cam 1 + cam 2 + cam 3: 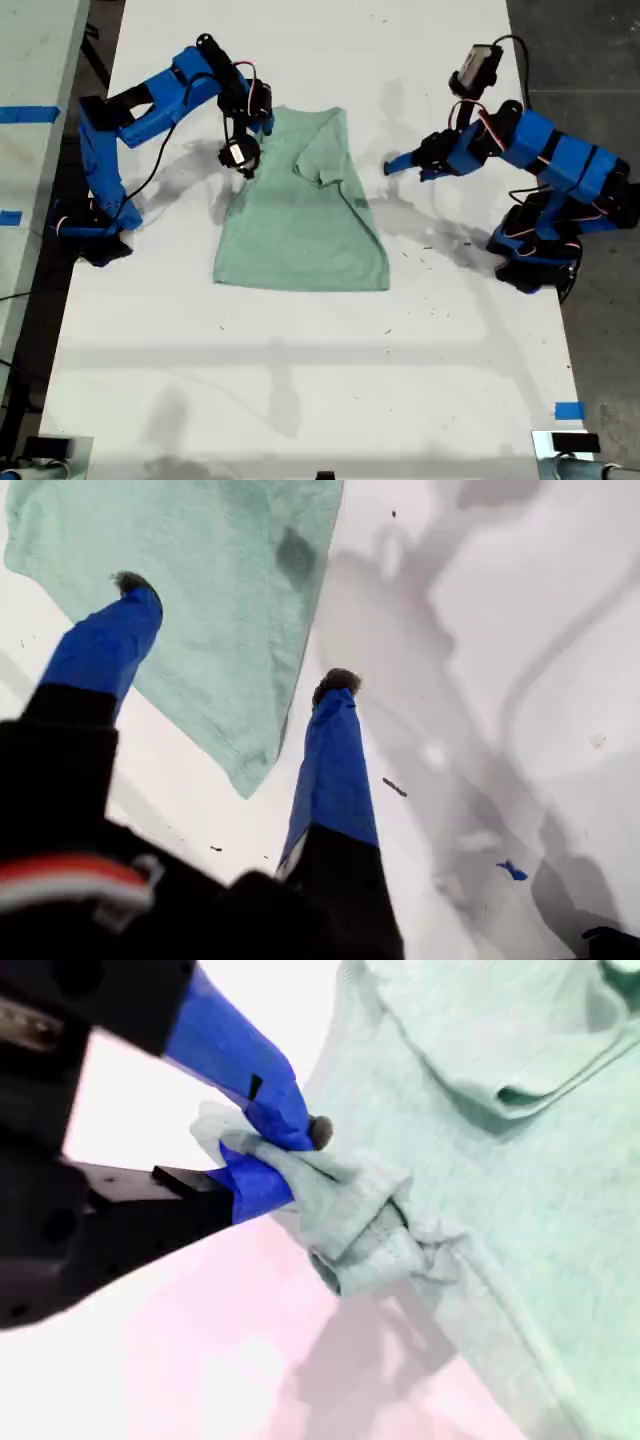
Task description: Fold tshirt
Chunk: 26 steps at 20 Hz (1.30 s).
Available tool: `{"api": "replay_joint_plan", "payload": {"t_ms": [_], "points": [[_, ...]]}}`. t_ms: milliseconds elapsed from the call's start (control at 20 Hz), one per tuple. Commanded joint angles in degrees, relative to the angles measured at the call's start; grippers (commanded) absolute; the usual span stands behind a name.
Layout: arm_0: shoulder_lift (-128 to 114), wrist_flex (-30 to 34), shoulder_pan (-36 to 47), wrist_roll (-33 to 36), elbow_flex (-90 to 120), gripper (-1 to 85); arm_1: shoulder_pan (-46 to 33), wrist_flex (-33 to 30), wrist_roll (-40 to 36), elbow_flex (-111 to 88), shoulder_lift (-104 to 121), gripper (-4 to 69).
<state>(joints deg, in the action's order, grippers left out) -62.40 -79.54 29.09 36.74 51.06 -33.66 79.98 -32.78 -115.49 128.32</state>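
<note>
The tshirt (305, 215) lies on the white bench (300, 380), toward the far edge in the exterior view, hem flat and facing the near edge, one sleeve folded over the chest.

My second gripper (268, 1155) has its fingers (255, 1075) closed on a bunched wad of tshirt (480, 1160) cloth at the sleeve edge; in the exterior view this is the garment's left side.

My first gripper (235, 635) hovers with fingers (335, 770) spread wide, holding nothing. One finger shows against the tshirt (220, 590) edge, the other against bare bench (520, 630).
</note>
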Motion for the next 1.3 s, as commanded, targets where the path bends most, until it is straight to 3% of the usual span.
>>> {"api": "replay_joint_plan", "payload": {"t_ms": [0,150,200,250,350,600,750,950,1000,1050,1200,1250], "points": [[6.50,7.03,-4.31,0.26,-8.35,0.0,0.26,-1.76,0.79,0.26,2.29,29.2],[15.38,10.11,-4.75,0.44,-10.99,4.3,0.53,-1.41,1.23,0.00,2.72,29.2],[17.31,10.11,-4.39,1.49,-10.99,20.4,0.62,-1.32,1.23,-0.35,3.08,29.2],[18.02,9.58,-4.22,2.46,-10.90,29.1,0.62,-1.32,1.32,-0.53,3.34,29.1],[14.15,6.33,-4.83,3.08,-10.02,33.7,0.62,-1.32,1.32,-0.97,3.43,29.1],[-4.48,-6.42,-3.34,3.96,-5.71,32.5,0.62,-0.70,1.49,-2.72,5.63,29.2],[-15.29,-15.38,-4.04,-0.88,5.63,30.5,1.49,0.53,1.85,-4.39,8.09,29.1],[-37.62,-10.02,-13.45,-11.25,35.60,22.0,6.68,2.11,4.57,-5.10,9.40,26.0],[-41.40,-10.46,-16.08,-15.21,40.87,16.5,8.70,2.11,5.80,-5.10,9.40,22.2],[-44.56,-10.46,-18.72,-19.34,45.79,9.4,10.72,2.11,7.12,-5.19,9.23,12.9],[-49.92,-8.61,-26.02,-27.16,54.14,11.0,15.29,1.93,9.76,-5.80,8.88,-1.1],[-50.54,-7.91,-27.51,-28.56,55.11,13.9,16.61,1.32,10.02,-5.98,8.79,-1.1]]}}
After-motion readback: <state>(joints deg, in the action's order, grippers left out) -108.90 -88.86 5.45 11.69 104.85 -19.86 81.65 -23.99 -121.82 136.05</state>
